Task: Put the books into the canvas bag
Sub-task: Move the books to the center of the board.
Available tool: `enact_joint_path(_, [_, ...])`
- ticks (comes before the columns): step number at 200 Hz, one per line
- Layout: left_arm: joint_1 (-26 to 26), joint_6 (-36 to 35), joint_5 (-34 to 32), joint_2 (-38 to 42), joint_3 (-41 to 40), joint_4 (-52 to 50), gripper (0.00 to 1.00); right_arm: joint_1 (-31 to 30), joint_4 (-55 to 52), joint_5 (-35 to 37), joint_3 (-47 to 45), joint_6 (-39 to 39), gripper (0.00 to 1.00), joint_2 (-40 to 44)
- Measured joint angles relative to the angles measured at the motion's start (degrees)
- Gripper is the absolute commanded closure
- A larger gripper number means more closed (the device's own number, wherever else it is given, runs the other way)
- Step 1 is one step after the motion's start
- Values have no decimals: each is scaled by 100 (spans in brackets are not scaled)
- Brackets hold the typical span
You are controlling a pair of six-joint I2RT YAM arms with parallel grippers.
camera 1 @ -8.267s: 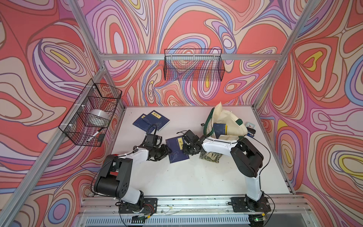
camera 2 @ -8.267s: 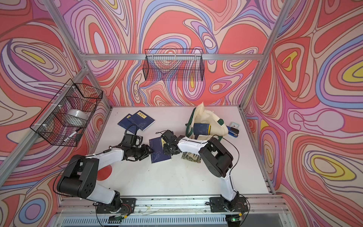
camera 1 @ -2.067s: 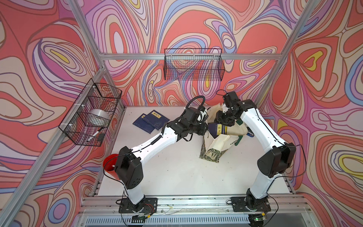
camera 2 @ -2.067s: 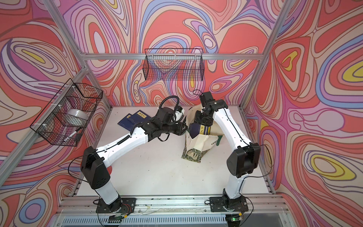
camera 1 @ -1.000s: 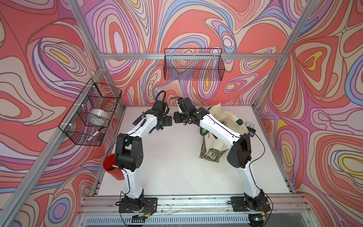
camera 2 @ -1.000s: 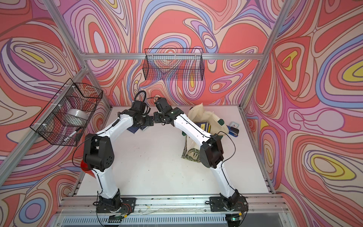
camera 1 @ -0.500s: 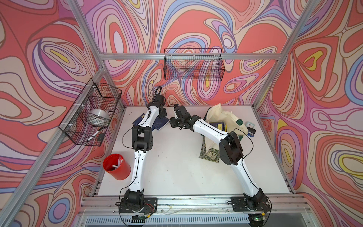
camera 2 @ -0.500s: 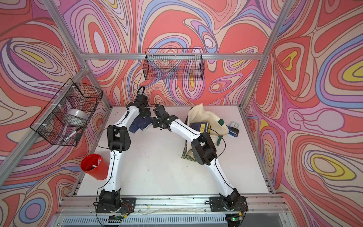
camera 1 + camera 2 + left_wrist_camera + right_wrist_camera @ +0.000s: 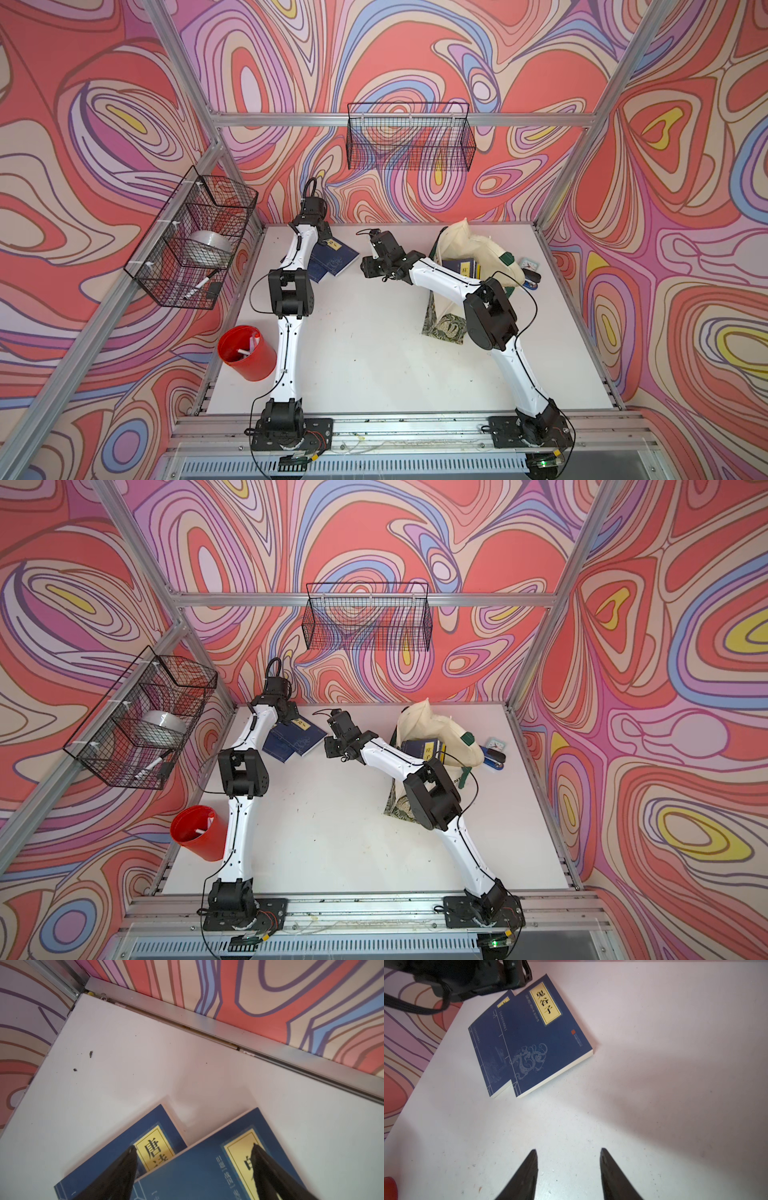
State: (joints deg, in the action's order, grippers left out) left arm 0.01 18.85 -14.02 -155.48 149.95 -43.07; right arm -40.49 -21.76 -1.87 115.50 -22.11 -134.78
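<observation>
Left gripper [image 9: 193,1146] spread wide just above two overlapping navy books [image 9: 542,1043]. Right gripper [image 9: 568,1149] parted, empty, over white table [image 9: 654,1084], books just ahead. Canvas bag [image 9: 465,245] well to the right of Right gripper, beside its arm, another book [image 9: 455,266] inside.

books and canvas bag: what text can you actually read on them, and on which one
"鬼谷子": yellow label of the upper navy book.
"唐" plus part of a second character: yellow label of the lower navy book; the rest is covered.
"庄子", as far as it shows: label of the third book, inside the canvas bag.
Bag lettering: mostly covered, unreadable.
Small print on the covers: too small.
</observation>
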Motion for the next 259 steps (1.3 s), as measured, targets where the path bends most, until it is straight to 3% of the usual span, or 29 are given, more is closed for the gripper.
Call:
enact_joint_path(77, [632, 511, 717, -302, 114, -144, 21, 0, 39, 13, -186, 20, 50, 310])
enact_joint_path(110, [632, 743, 964, -310, 236, -389, 28, 0, 26, 17, -186, 17, 50, 315])
enact_joint_path(175, [660, 1145, 1818, -247, 295, -831, 31, 0, -59, 39, -448, -55, 50, 507])
enact_joint_path(216, [389, 916, 1869, 702, -1373, -717, 30, 28, -293, -52, -435, -85, 49, 546])
enact_joint_path(259, [-284, 577, 1624, 1991, -3595, -319, 30, 308, -841, -321, 479, 55, 48, 98])
